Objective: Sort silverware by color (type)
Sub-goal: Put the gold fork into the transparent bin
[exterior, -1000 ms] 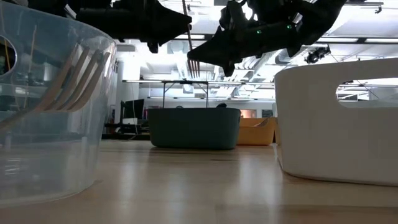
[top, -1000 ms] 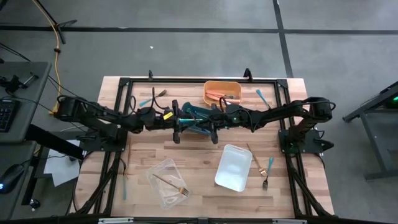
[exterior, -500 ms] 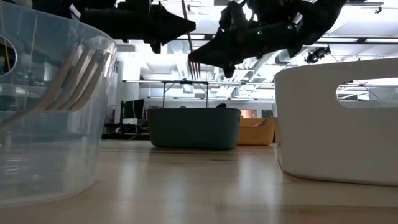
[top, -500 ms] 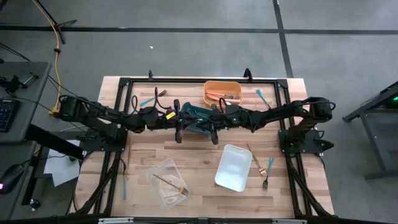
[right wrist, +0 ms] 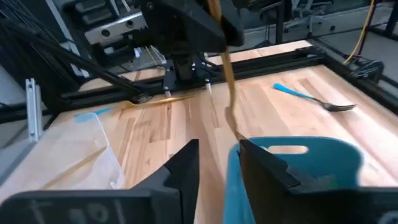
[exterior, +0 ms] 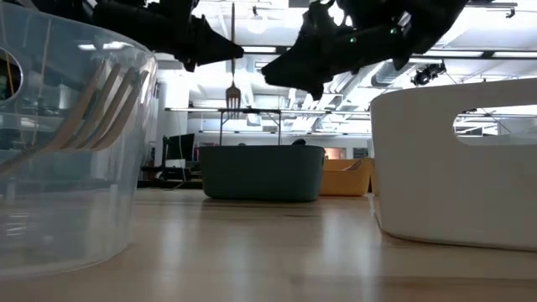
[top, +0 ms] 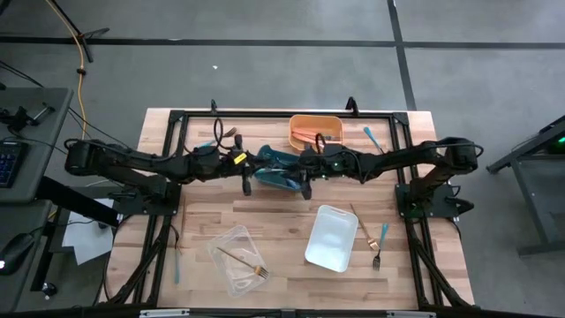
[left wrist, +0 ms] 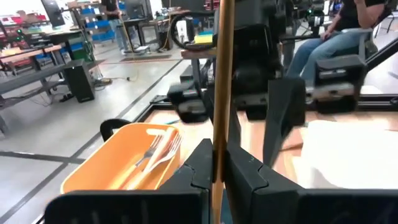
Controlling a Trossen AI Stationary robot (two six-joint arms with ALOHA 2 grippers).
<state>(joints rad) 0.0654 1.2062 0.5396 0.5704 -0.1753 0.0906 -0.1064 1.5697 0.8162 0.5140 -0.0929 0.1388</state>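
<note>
- Gold fork (left wrist: 221, 93): I have it pinched upright in my left gripper (left wrist: 217, 171), tines down, up in the air over the teal bin (top: 281, 170).
- My left gripper's fingers are closed tight on the fork's handle.
- My right gripper (right wrist: 217, 162) hovers over the teal bin, fingers a little apart, holding nothing.
- Next to the teal bin sits the orange bin (top: 315, 131), with forks inside.

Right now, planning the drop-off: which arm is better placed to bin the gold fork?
Left. The left end effector is shut on the gold fork, and the clear bin holding a matching fork lies toward its side. The right end effector is open, empty.
</note>
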